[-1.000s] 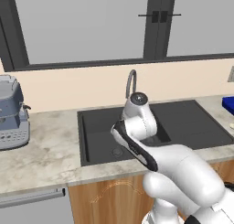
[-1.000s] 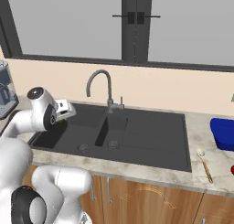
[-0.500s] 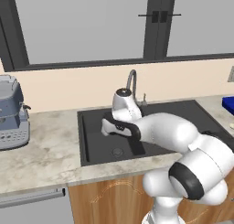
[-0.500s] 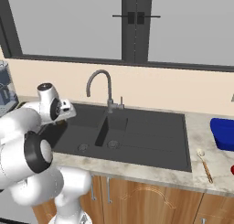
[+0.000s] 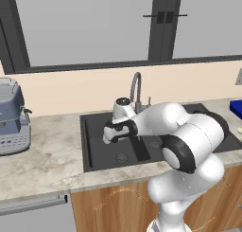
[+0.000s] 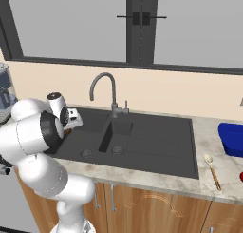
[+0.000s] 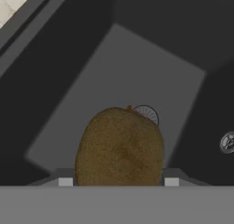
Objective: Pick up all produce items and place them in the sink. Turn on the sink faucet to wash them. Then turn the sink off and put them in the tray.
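Fingers (image 7: 65,182) of the gripper (image 7: 118,182) stand at the bottom of the hand view, closed on either side of a dull brown fruit (image 7: 119,147) that fills the lower centre of that frame, so the brown produce item is held between them. Beyond the fruit, the floor of one basin of the black sink (image 7: 137,67) spreads across the middle of the frame, bare and open, with a round drain (image 7: 147,114) half hidden behind the fruit's upper right edge. A second drain (image 7: 227,142) sits at the right edge, past a dark ridge that parts the two basins. The basin's walls rise at the top and left of the frame, and a strip of pale counter (image 7: 13,1) shows in the upper left corner.

In the left base view, the gripper (image 5: 109,134) hangs over the left basin of the sink (image 5: 97,153), at the middle of the frame, well clear of the rim on the left and of the front edge below it. The grey gooseneck faucet (image 5: 136,89) stands just behind and to the right of the hand. A grey coffee machine (image 5: 12,117) sits at the left edge of the frame, well apart from the sink.

In the right base view, the gripper (image 6: 72,119) is at the left of the frame over the sink's (image 6: 156,144) left end. A blue tray (image 6: 232,139) lies at the right edge, with a wooden spoon (image 6: 211,170) on the counter between it and the sink.
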You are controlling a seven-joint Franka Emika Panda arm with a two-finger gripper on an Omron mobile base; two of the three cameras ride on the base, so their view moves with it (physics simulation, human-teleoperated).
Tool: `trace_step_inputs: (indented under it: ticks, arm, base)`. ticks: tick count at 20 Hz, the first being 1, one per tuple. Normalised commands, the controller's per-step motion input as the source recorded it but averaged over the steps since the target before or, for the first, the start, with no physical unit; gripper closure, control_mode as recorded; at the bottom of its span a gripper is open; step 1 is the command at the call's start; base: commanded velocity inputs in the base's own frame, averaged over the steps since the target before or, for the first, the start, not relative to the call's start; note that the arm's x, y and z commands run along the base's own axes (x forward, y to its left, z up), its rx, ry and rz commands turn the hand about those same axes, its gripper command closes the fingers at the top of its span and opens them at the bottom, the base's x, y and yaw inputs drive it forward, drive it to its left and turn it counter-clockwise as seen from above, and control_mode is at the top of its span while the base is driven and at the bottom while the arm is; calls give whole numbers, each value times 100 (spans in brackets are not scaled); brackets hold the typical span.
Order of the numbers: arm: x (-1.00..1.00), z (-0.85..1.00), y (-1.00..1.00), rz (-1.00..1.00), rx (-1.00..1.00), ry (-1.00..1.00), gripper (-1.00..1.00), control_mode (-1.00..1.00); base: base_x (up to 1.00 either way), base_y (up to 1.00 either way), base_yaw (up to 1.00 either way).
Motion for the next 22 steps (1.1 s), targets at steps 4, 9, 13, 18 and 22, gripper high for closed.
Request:
trace_step_inputs:
  ticks: [4,9,13,18,22]
  arm:
    - [35,-59,18,0,0,0,100,-100]
    - [47,-50,22,0,0,0,100,-100]
    - [45,-46,18,0,0,0,100,-100]
    - [44,-49,14,0,0,0,100,-100]
    - [29,-58,9,0,0,0,100,-100]
  base:
    - [0,0,0]
    - [0,0,0]
    - [0,0,0]
    - [0,0,0]
    - [0,0,0]
